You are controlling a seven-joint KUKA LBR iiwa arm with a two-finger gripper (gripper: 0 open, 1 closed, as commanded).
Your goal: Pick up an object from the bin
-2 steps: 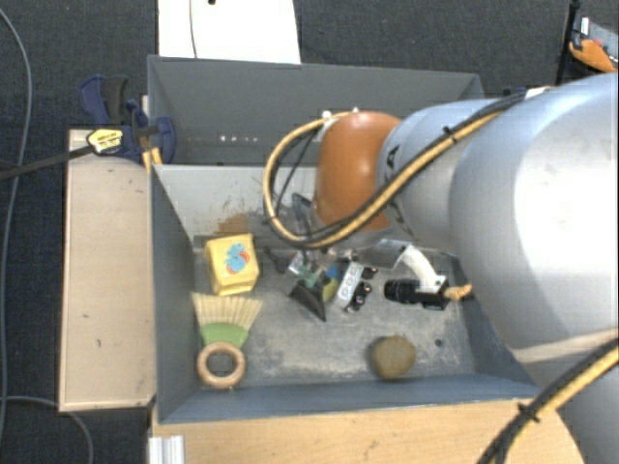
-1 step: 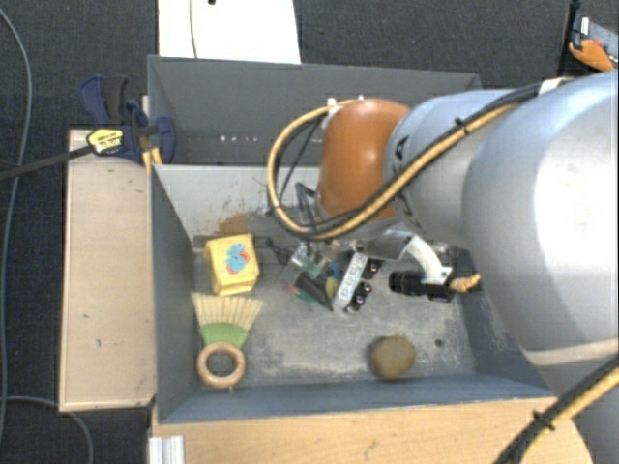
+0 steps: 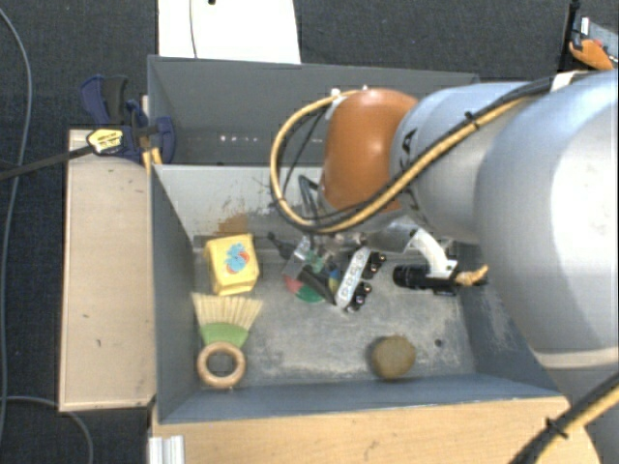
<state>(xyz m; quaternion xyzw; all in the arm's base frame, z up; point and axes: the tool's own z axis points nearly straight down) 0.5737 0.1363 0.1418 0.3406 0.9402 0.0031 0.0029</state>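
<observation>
The grey metal bin point(image 3: 290, 351) has a speckled floor, with a brown smear at ten o'clock. At nine o'clock, the yellow square block point(image 3: 232, 264) bears a blue-and-pink print. At eight o'clock, the cream fan-shaped brush point(image 3: 225, 315) has a green band and a tan ring. At five o'clock lies an olive-brown round lump point(image 3: 392, 357).

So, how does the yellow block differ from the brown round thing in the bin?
The yellow block is box-shaped with flat faces; the brown round thing is a dull lump. The block bears a blue picture; the lump is plain. The block lies at the left; the lump lies alone by the front wall. Both rest on the bin floor.
</observation>
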